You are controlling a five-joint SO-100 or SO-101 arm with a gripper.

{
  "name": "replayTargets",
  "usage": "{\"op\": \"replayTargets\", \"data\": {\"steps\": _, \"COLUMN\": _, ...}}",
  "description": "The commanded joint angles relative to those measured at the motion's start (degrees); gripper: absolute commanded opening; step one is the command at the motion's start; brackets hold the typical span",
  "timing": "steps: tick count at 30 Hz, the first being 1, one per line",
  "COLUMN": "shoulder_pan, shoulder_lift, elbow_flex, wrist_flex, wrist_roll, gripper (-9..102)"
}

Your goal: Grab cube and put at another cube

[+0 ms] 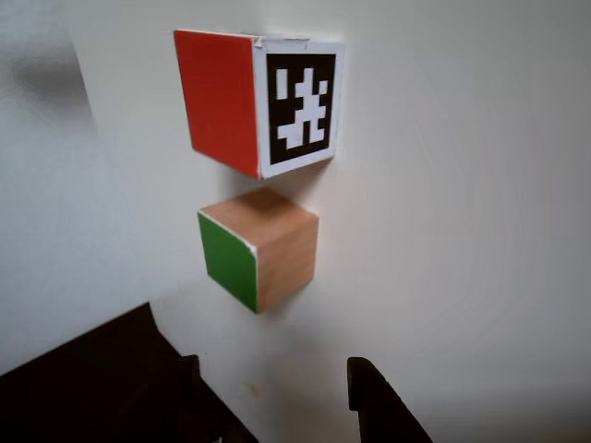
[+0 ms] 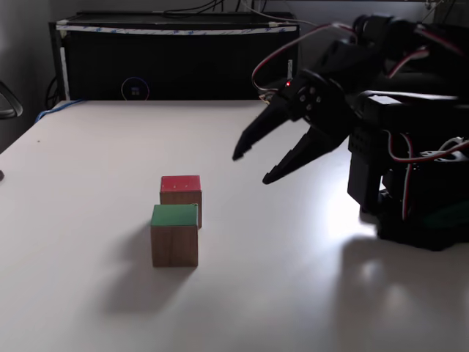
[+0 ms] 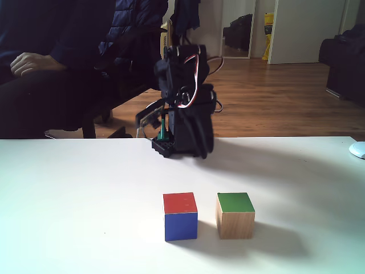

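Your gripper (image 2: 250, 168) is hanging in the air with its jaws spread wide and nothing between them, raised off the white table (image 2: 88, 147) and pointing down toward the two cubes in a fixed view. The cube (image 2: 174, 235) is sitting on the table with its green face up and plain wood sides showing, well apart from the fingertips. Just behind it in that view, the red cube (image 2: 181, 192) is resting with a red face up, the two standing close together with only a thin gap; whether they are touching, you cannot tell there. In the other fixed view, the cube (image 3: 235, 215) is lying to the right of the red cube (image 3: 180, 216), which is showing a blue front face, and a clear strip of table is separating them; the arm (image 3: 182, 108) is standing behind both. A person's hand (image 3: 25, 63) is resting at the far left in that view. In the other view, the wooden cube (image 1: 258, 247) is sitting just beside the red cube (image 1: 259, 101), whose black-and-white marker face is turned to the camera, and two dark fingertips (image 1: 369, 388) are showing at the bottom edge, apart from the blocks. No container is holding either cube.
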Motion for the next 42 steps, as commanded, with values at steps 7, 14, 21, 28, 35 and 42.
{"op": "replayTargets", "data": {"steps": 7, "shoulder_pan": -6.2, "shoulder_lift": -19.9, "elbow_flex": -14.9, "wrist_flex": -6.9, "wrist_roll": 3.6, "gripper": 33}}
{"op": "replayTargets", "data": {"steps": 14, "shoulder_pan": -7.1, "shoulder_lift": -47.1, "elbow_flex": -32.4, "wrist_flex": -6.1, "wrist_roll": 9.0, "gripper": 33}}
{"op": "replayTargets", "data": {"steps": 21, "shoulder_pan": -5.7, "shoulder_lift": -67.9, "elbow_flex": -44.4, "wrist_flex": -4.6, "wrist_roll": 13.5, "gripper": 32}}
{"op": "replayTargets", "data": {"steps": 28, "shoulder_pan": -4.7, "shoulder_lift": -81.8, "elbow_flex": -51.8, "wrist_flex": -2.9, "wrist_roll": 15.7, "gripper": 33}}
{"op": "replayTargets", "data": {"steps": 35, "shoulder_pan": -4.7, "shoulder_lift": -87.8, "elbow_flex": -57.4, "wrist_flex": -1.6, "wrist_roll": 16.7, "gripper": 35}}
{"op": "replayTargets", "data": {"steps": 42, "shoulder_pan": -4.8, "shoulder_lift": -93.1, "elbow_flex": -60.8, "wrist_flex": -2.1, "wrist_roll": 17.4, "gripper": 34}}
